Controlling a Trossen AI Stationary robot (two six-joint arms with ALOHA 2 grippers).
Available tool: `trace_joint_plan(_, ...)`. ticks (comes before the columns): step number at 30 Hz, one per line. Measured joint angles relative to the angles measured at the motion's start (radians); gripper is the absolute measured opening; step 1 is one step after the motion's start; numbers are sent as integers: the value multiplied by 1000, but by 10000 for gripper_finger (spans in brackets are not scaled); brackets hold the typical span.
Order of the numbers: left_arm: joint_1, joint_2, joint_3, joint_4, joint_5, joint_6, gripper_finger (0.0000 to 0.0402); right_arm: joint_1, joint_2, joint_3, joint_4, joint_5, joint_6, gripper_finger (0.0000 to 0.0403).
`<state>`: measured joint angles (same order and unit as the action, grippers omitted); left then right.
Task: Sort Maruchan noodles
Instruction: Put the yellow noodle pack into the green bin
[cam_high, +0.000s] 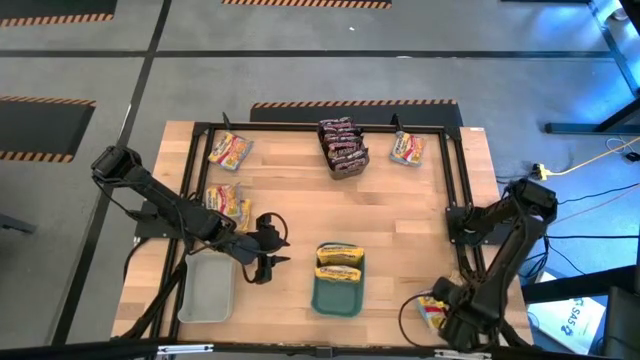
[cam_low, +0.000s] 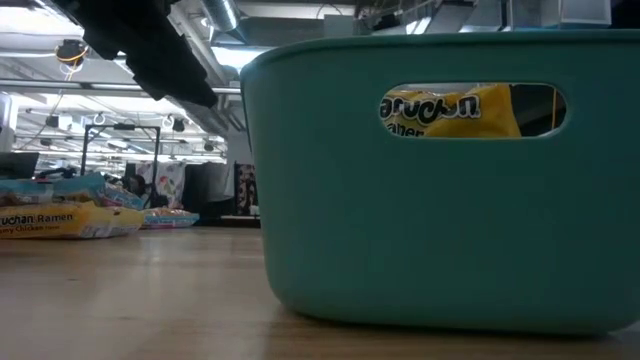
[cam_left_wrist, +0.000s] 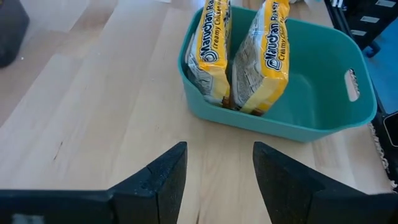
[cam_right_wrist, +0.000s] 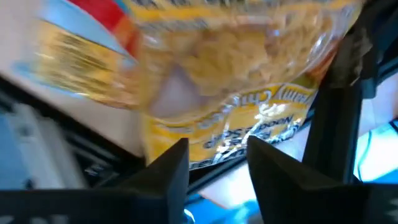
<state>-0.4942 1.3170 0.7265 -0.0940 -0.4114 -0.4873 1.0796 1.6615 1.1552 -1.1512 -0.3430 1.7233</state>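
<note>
The teal tray (cam_high: 338, 296) stands near the table's near edge with two yellow Maruchan packets (cam_high: 339, 259) on edge inside it; they also show in the left wrist view (cam_left_wrist: 261, 56). My left gripper (cam_high: 272, 250) is open and empty, slanting down, just left of the teal tray (cam_left_wrist: 311, 106). My right gripper (cam_high: 442, 302) is closing at the near right corner, right over a yellow packet (cam_high: 431, 313) that fills the right wrist view (cam_right_wrist: 236, 74). Its fingers stand before the packet; I see no touch.
A grey tray (cam_high: 208, 288) lies near my left gripper. Yellow packets lie at the far left (cam_high: 230, 150) and left (cam_high: 228, 200). Dark maroon packets fill a tray at the far middle (cam_high: 342, 145). Another packet lies at the far right (cam_high: 406, 148). A black frame (cam_high: 455, 180) borders the table.
</note>
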Motion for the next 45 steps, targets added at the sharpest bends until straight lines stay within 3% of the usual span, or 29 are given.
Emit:
trace_joint_plan(3,0,0,0,0,0,0,179,0,0,-64,26,-38,-20,122)
trace_joint_plan(9,1,0,0,0,-26,2,179,-57,-5,-87,40,31,-152,95)
trace_joint_plan(24,6,0,0,0,-77,2,179,-329,-5,-87,141,553,-564,92)
trace_joint_plan(30,6,0,0,23,-56,1,179,-345,-1,-21,118,610,-596,92)
trace_joint_plan(35,11,0,26,51,-39,1,179,-224,-7,40,74,664,-463,92)
trace_joint_plan(40,39,16,94,51,-27,29,179,-51,-45,-5,70,786,-97,92)
trace_joint_plan(45,121,109,192,52,99,52,179,99,-58,-72,81,869,179,92)
